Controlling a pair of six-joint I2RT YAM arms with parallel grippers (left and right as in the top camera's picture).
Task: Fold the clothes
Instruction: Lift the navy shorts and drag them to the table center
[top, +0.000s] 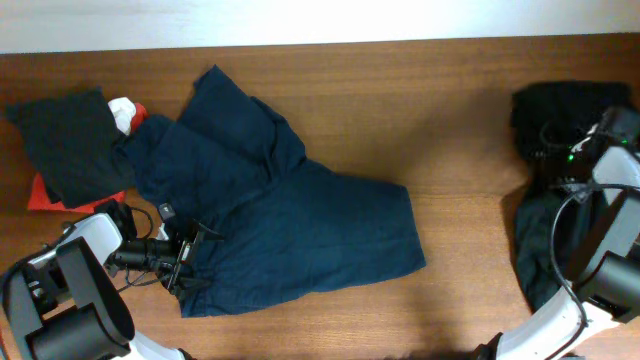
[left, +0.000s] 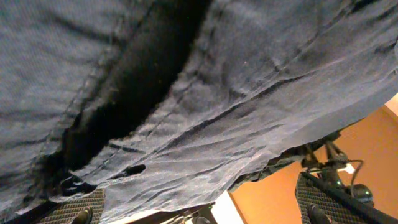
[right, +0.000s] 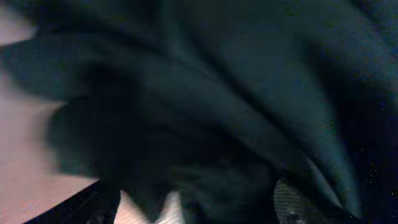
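Note:
The navy-blue shorts (top: 290, 215) lie spread and rumpled on the left-middle of the wooden table (top: 450, 110). My left gripper (top: 190, 257) sits at their lower left edge. In the left wrist view its jaws (left: 199, 208) are wide apart and the shorts' fabric (left: 236, 93) fills the frame, lying beneath the left finger. A black garment (top: 560, 110) is heaped at the far right, with more of it lower down (top: 535, 245). My right gripper (top: 565, 155) is pressed into it. In the right wrist view the black fabric (right: 236, 93) fills the frame between the spread fingers (right: 193, 208).
A dark folded garment (top: 65, 145) lies at the far left on a red item (top: 45, 197). A small white and red thing (top: 127, 112) sits beside it. The table's back edge meets a white wall.

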